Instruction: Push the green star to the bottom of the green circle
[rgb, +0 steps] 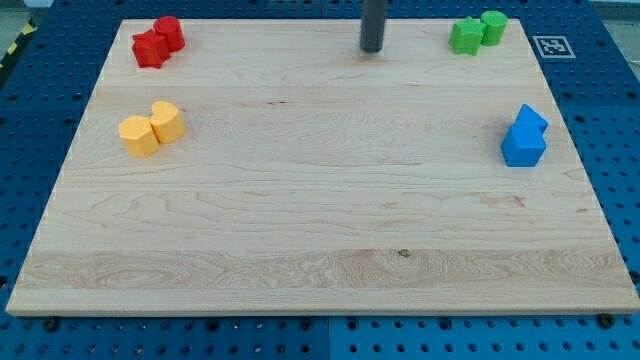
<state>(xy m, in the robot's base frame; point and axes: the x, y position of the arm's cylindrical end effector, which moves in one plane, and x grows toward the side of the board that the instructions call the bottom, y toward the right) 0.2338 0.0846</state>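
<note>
Blocks sit in pairs along the left and right sides of the tabletop (320, 230), so its middle is free for pushing. My tip (372, 49) stands at the view's top, near the middle. This rig has no pincer, only a rod, so nothing opens or closes. The green star (465, 36) is well to the view's right of my tip, touching the green circle (493, 27) on its left side. I judge the star must go around, below the circle.

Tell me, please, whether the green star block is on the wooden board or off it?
On. The green star block sits on the wooden board, touching the green circle block on its left.
</note>
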